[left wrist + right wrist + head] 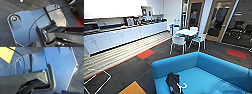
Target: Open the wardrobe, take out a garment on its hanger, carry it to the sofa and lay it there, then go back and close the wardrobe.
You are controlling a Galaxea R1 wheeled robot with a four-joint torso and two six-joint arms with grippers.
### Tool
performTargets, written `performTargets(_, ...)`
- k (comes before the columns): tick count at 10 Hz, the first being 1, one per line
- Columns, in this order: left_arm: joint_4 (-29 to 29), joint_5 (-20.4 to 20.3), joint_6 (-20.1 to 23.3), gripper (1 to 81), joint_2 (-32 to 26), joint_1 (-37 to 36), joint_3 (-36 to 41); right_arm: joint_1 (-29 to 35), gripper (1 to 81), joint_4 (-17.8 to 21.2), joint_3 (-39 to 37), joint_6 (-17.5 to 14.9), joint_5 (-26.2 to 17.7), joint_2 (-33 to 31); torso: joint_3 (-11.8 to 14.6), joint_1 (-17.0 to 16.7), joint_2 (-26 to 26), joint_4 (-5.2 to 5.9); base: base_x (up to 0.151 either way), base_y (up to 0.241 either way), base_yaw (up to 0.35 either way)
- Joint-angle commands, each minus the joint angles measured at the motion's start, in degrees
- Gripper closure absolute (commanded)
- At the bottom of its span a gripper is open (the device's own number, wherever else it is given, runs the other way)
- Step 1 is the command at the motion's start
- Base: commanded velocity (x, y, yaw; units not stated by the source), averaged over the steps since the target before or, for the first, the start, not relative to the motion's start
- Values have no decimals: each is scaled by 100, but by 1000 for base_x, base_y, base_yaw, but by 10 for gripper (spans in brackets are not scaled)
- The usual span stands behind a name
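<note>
Lying on the near seat of the blue sofa [214, 67], the black garment [173, 82] and its white hanger [182, 87]; I cannot tell either hand's state.

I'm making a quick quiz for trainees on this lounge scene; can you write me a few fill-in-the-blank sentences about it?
1. The black garment lies on the seat of the ____ sofa.
2. The hanger by the garment is ____ in colour.
3. The chairs around the round table have ____ seats.

Missing words: blue; white; teal
</note>
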Motion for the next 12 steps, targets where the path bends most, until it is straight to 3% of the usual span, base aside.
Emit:
performTargets(1,65,195,30,10,-56,-270,86,146,10,-37,34,-16,-285,37,0,10,0,0,0,0,0)
performTargets(8,66,213,30,10,-11,-262,78,137,10,-37,34,-16,-285,37,0,10,2,0,0,0,0)
performTargets(12,66,213,30,10,94,-261,-177,136,10,-45,34,-16,-285,37,0,10,2,0,0,0,226)
